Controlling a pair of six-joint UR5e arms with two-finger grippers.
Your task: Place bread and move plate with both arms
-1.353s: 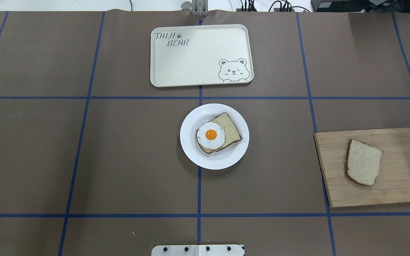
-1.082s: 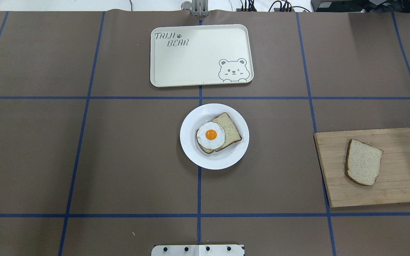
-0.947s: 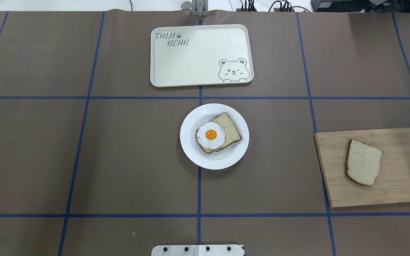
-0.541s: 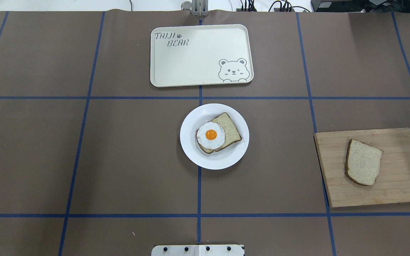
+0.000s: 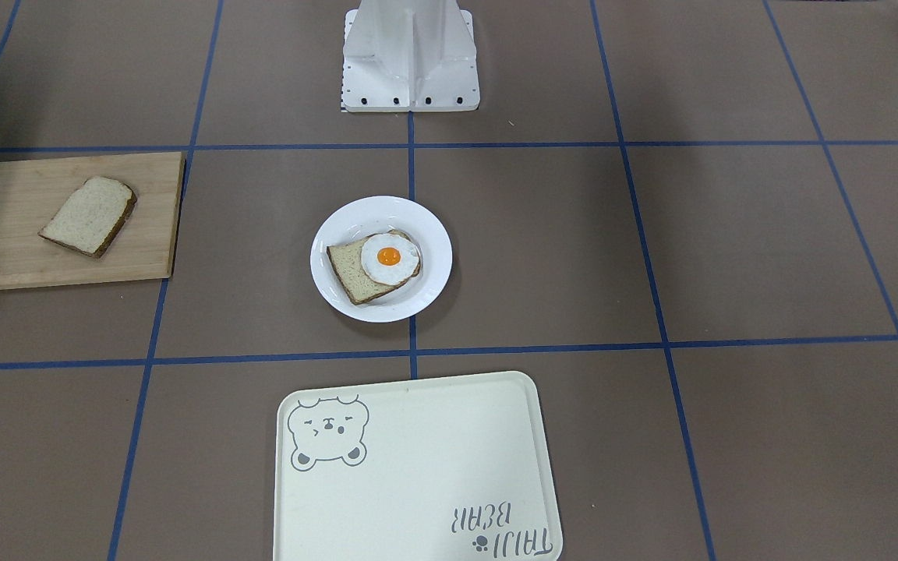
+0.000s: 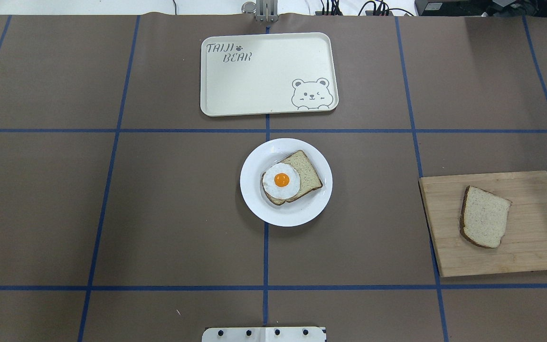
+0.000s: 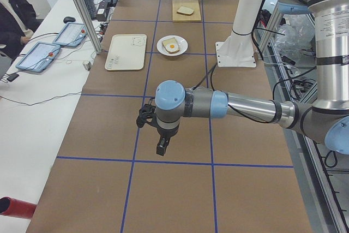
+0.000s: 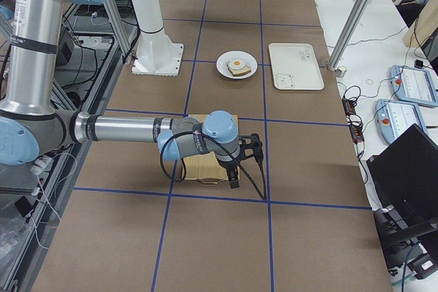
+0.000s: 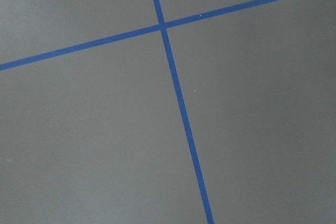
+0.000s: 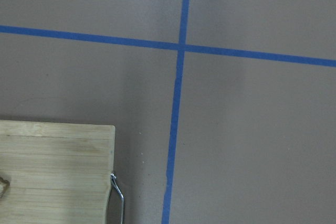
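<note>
A loose bread slice (image 6: 485, 217) lies on a wooden cutting board (image 6: 534, 251) at the right; it also shows in the front view (image 5: 90, 215). The white plate (image 6: 254, 161) sits mid-table and holds a second slice (image 6: 306, 173) topped with a fried egg (image 6: 280, 181). My left gripper (image 7: 162, 148) hangs over bare table far out on the left. My right gripper (image 8: 234, 181) hangs just beyond the board's outer end. Both show only in the side views, so I cannot tell whether they are open or shut.
A cream bear-print tray (image 6: 268, 73) lies beyond the plate. The white pedestal (image 5: 410, 54) stands at the robot's side of the table. The right wrist view shows the board's corner (image 10: 52, 171) with its metal handle. Blue tape lines cross the brown table.
</note>
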